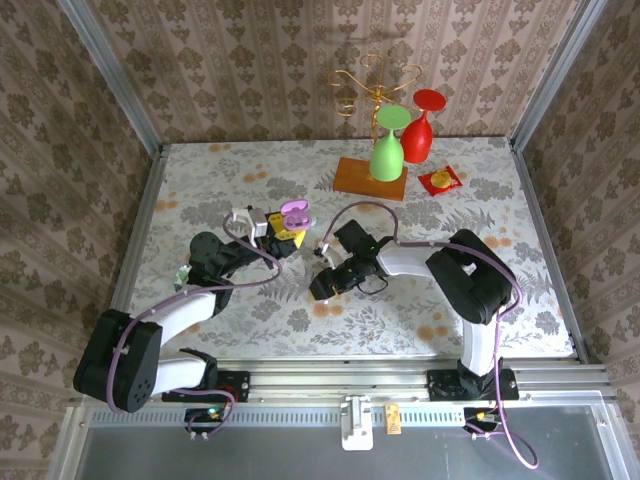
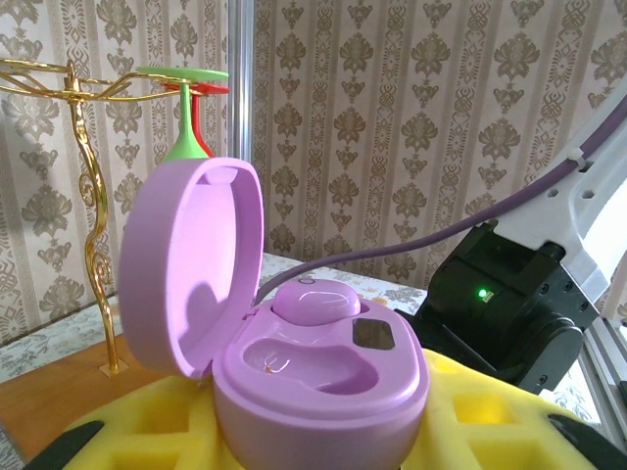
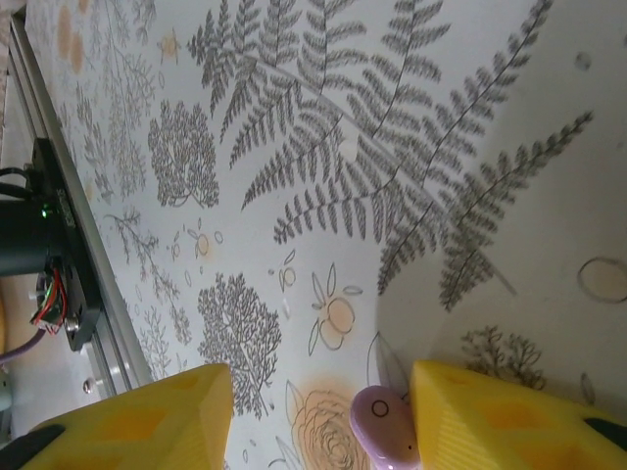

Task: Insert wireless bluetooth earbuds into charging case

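Yellow foam fingers [image 2: 127, 431] of the left hand [image 2: 323, 441] sit closest in its wrist view, clamped around the base of the purple charging case [image 2: 323, 387], whose lid [image 2: 191, 264] stands upright. One seated earbud [image 2: 313, 302] fills the far well, and the near well [image 2: 294, 357] is bare. From the right wrist, the right hand [image 3: 323, 431] is spread wide just over the desk [image 3: 392, 147], with a loose earbud [image 3: 382, 433] lying between its fingers, close against one. Glossy, rounded and surely light, it will likely squirt out, so a soft pinch across its broad flanks seems best. From above, the two hands hang near each other, with the case just ahead of the left.
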